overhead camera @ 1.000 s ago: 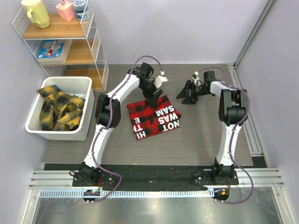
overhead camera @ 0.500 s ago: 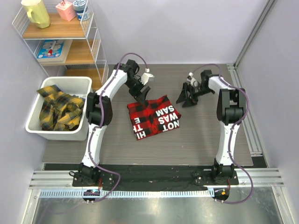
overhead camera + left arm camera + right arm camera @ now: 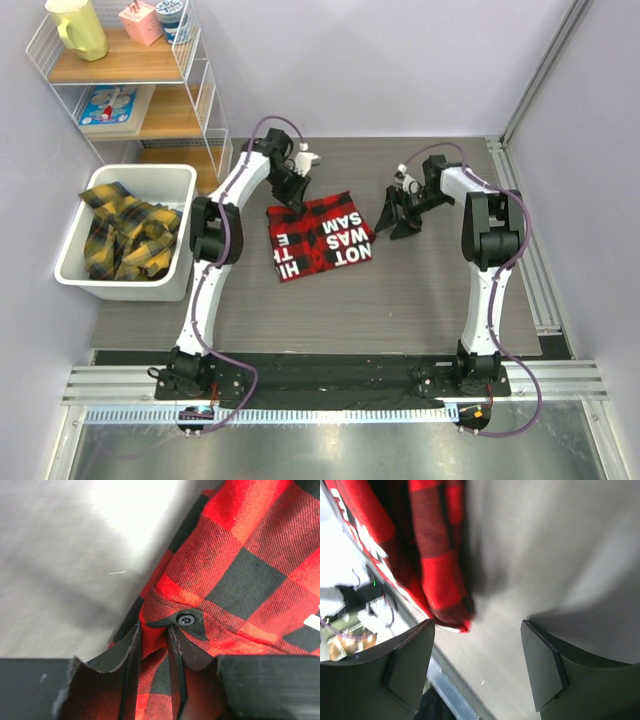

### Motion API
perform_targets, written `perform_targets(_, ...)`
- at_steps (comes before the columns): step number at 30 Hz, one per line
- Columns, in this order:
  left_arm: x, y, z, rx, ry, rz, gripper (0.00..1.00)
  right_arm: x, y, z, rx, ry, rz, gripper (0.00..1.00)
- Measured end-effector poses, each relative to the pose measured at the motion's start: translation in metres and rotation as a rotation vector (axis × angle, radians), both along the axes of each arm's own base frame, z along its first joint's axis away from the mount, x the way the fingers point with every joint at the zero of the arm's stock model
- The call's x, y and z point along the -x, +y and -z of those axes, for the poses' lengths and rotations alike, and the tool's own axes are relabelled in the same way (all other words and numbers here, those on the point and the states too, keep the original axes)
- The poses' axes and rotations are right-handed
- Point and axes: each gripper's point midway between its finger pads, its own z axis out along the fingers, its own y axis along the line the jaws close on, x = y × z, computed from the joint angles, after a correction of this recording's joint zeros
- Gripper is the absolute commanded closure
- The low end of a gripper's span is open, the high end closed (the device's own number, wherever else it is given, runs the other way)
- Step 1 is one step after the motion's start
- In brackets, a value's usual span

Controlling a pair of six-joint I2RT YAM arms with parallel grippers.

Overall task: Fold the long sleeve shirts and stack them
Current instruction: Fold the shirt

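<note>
On table (image 3: 430, 300): one red shirt (image 3: 318, 236), edge pinched in left jaws; right jaws open; one bin (image 3: 72, 276), yellow shirts (image 3: 125, 235).

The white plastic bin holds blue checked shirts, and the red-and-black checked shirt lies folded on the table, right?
Not blue: the top external view shows yellow-and-black checked shirts in the white plastic bin. The red-and-black checked shirt does lie folded on the table.
</note>
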Motion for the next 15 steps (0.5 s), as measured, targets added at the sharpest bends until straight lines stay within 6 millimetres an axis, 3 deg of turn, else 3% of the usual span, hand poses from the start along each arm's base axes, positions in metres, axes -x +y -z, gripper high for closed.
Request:
perform_targets(2, -0.016, 0.014, -0.001, -0.012, -0.034, -0.044, 0.64, -0.023, -0.004, -0.001, 0.005, -0.040, 0.021, 0.25)
perform_targets(3, -0.022, 0.021, -0.001, -0.021, -0.050, -0.064, 0.53, -0.034, -0.007, -0.002, 0.009, -0.065, 0.033, 0.25)
perform_targets(6, -0.039, 0.037, -0.002, -0.028, -0.095, -0.102, 0.39, -0.052, -0.014, -0.007, 0.019, -0.113, 0.052, 0.24)
perform_targets(10, -0.057, 0.047, -0.003, -0.013, -0.155, -0.118, 0.35, -0.055, -0.020, -0.008, 0.024, -0.120, 0.064, 0.25)
perform_targets(15, -0.066, 0.038, -0.012, 0.025, -0.202, -0.090, 0.35, -0.051, -0.020, -0.005, 0.026, -0.106, 0.063, 0.25)
